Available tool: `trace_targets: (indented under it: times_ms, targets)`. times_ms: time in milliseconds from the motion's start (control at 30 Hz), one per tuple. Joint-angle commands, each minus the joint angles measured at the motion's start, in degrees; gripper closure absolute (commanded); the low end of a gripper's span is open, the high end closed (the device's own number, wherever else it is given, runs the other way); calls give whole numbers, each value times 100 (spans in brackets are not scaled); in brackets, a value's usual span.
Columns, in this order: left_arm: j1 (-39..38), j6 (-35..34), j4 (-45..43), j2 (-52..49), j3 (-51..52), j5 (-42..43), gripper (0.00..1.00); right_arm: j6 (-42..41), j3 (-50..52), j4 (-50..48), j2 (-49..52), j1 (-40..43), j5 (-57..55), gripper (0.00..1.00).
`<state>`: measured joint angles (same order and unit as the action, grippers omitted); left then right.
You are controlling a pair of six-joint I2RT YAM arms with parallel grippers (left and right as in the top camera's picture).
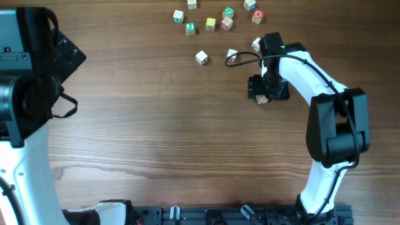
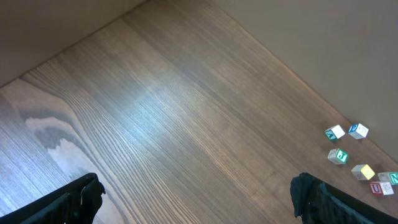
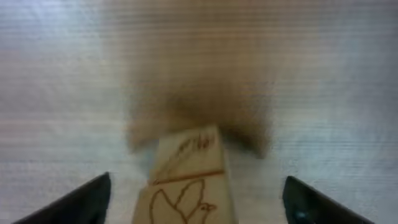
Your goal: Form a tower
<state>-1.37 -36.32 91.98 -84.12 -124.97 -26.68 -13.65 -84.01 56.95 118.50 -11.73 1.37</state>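
Tower of small pale wooden letter cubes [image 3: 186,180] stands just set down, right of centre, between the released right gripper [image 3: 198,202]; left gripper [image 2: 198,190], far left, gapes empty.

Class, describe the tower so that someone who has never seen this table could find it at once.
On the wooden table, find the white right arm; the open right gripper hangs over the tower. Unlike the loose cubes scattered singly beyond it, this is a pale stack, with a brown bird drawn on one face.
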Motion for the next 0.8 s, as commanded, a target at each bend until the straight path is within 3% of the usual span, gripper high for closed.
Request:
trace_targets:
  times_ms: [0, 133, 333, 433, 533, 633, 700, 767]
  targets:
    - [42, -15, 2, -44, 13, 24, 0, -4, -234, 339, 96, -20, 22, 0]
    - [42, -15, 2, -44, 13, 26, 0, -162, -1108, 935, 63, -20, 28, 0]
    - [42, -13, 7, -44, 13, 24, 0, -382, -1714, 1071, 55, -20, 42, 0]
    - [42, -15, 7, -44, 13, 26, 0, -1342, -2194, 1578, 52, -20, -157, 0]
    - [42, -13, 7, -44, 13, 24, 0, -2938, -2844, 2369, 52, 20, -319, 0]
    - [42, -13, 7, -44, 13, 24, 0, -3954, -2927, 2612, 42, 17, 328, 0]
    - [42, -13, 7, -44, 13, 24, 0, -3893, -2914, 2448, 42, 7, 1248, 0]
    - [42, -13, 7, -44, 13, 24, 0, -3056, -2914, 2461, 42, 17, 1276, 0]
